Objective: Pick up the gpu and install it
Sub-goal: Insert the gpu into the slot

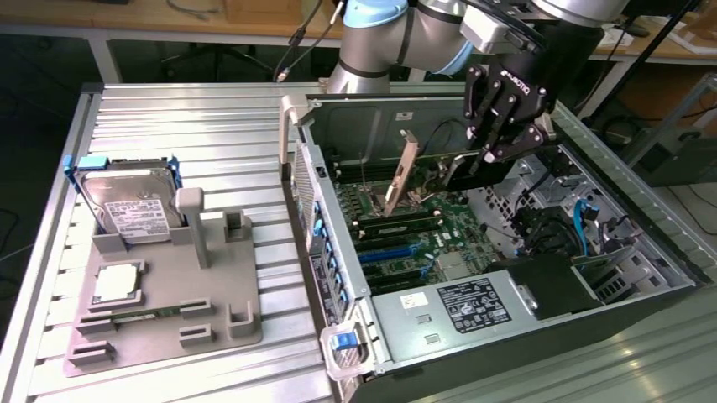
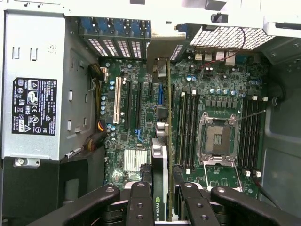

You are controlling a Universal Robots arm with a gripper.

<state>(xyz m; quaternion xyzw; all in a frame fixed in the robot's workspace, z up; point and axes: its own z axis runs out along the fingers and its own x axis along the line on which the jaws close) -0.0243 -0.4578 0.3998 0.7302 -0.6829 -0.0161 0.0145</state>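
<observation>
The gpu (image 1: 417, 175) is a thin dark card with a pale metal bracket at one end. My gripper (image 1: 484, 158) is shut on it inside the open computer case (image 1: 627, 210). The card hangs tilted over the motherboard (image 1: 392, 231), with its bracket end toward the case's rear wall. In the wrist view the gpu (image 2: 160, 150) shows edge-on between the black fingers (image 2: 141, 202) of my gripper (image 2: 162, 205). It runs above the expansion slots (image 2: 128, 106) toward the rear slot openings (image 2: 117, 44). Whether its edge touches a slot I cannot tell.
A grey fixture tray (image 1: 224, 277) on the exterior view's left holds a hard drive (image 1: 129, 210), a processor (image 1: 117, 284) and a memory stick (image 1: 134, 317). Inside the case are a power supply (image 1: 471, 306), a processor socket (image 2: 217, 139), memory slots (image 2: 187, 127) and loose cables (image 1: 538, 227).
</observation>
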